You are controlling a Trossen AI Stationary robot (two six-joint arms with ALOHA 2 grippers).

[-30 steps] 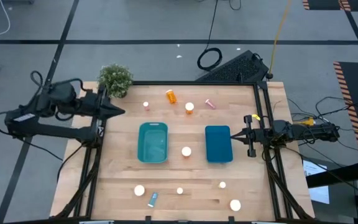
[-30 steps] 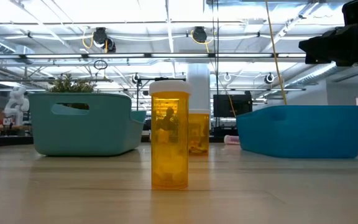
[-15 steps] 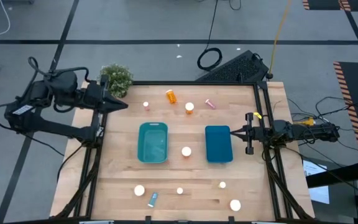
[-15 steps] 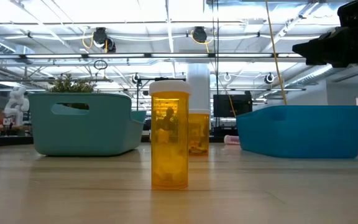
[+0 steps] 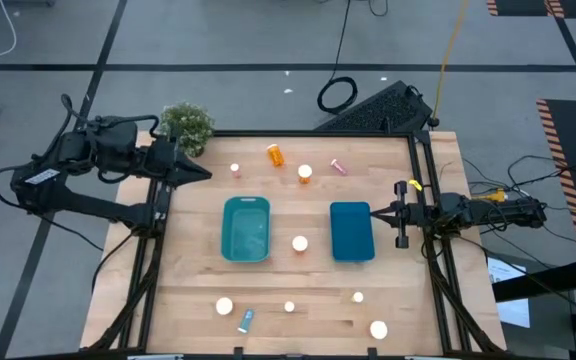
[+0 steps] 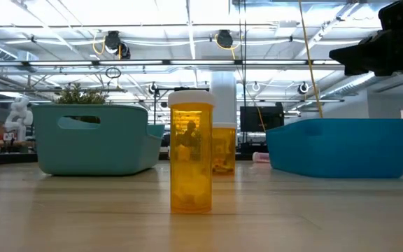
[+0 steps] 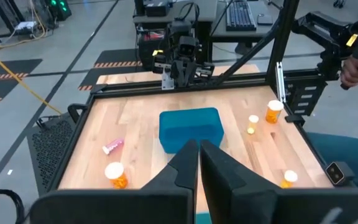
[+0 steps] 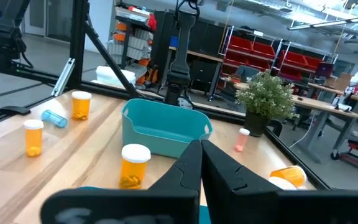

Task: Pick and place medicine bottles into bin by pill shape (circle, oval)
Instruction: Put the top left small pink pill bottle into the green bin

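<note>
Several medicine bottles with white caps are scattered on the wooden table. An orange one [image 5: 276, 155] lies near the far edge beside an upright one [image 5: 305, 173] and a pink one [image 5: 338, 167]. One [image 5: 299, 243] stands between the teal bin [image 5: 246, 229] and the blue bin [image 5: 350, 231]. Others [image 5: 224, 306] stand by the near edge, and a blue one [image 5: 246, 319] lies there. My left gripper [image 5: 206, 172] hovers shut over the far left corner. My right gripper [image 5: 374, 211] is shut at the right edge, beside the blue bin.
A small green potted plant [image 5: 185, 125] stands at the table's far left corner, just behind my left gripper. A dark metal frame [image 5: 423, 180] runs along the table's sides. Bare wood lies between the bins and the near row of bottles.
My left gripper has barely moved, staying over the far left corner next to the plant. No bottle or bin has moved.
</note>
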